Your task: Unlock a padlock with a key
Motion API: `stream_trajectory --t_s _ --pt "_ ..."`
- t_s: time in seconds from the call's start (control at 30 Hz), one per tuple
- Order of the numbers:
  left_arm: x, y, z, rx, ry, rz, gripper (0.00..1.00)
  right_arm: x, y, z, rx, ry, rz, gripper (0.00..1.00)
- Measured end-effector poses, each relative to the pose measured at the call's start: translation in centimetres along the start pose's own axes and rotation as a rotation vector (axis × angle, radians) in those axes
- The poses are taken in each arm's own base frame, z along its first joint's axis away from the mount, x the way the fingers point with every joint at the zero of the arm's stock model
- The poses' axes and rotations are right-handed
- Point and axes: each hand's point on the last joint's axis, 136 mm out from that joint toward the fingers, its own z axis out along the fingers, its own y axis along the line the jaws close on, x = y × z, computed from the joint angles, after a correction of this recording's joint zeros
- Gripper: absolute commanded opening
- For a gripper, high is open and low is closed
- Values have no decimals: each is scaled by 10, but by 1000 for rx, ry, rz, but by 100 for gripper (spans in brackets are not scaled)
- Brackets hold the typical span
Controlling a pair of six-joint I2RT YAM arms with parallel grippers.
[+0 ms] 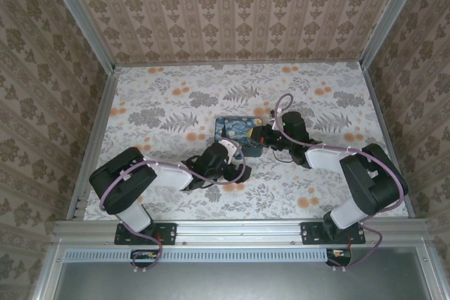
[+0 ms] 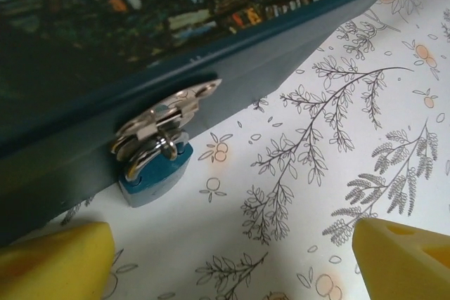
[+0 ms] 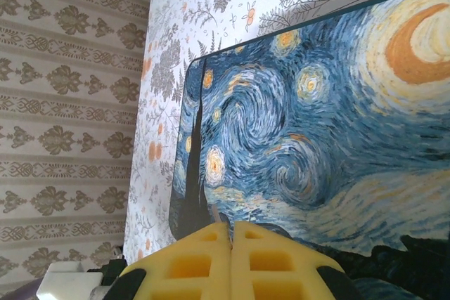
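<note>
Left hand (image 2: 232, 265): released, yellow fingers (image 2: 56, 261) spread wide, nothing between them. It sits low over the desk (image 2: 330, 145), aimed at the near wall of the box (image 2: 267, 61). The spread looks set to take the padlock (image 2: 156, 172) and steady it.

Padlock: small teal body hanging by its shackle from the silver hasp (image 2: 165, 114) on that near wall. Its underside is at the desk cloth, touching or just clear; cannot tell which. The shackle appears shut through the hasp, so the unlocking looks not yet done.

Right hand (image 3: 232, 261): clenched, pads pressed flat together, poised over the painted lid at the box's right side. Whether a key is pinched there cannot be told. Likely parked there to bring a key round, or to keep the box from sliding.
</note>
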Motion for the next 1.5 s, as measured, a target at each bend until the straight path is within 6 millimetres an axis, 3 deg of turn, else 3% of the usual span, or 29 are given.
stream_trajectory --t_s 0.43,0.63,0.87,1.3,1.5 --pt "-15 -7 18 20 -77 38 88 1 -2 1 3 2 2 0" --pt "-28 -9 19 79 -129 -54 89 3 -7 3 15 11 10 0" --pt "-42 4 16 140 -200 -185 89 4 -8 3 17 12 11 0" --pt "-45 2 18 159 -212 -199 88 2 -9 5 9 4 6 0" --pt "-41 -13 18 203 -198 -202 88 1 -9 6 7 3 5 0"
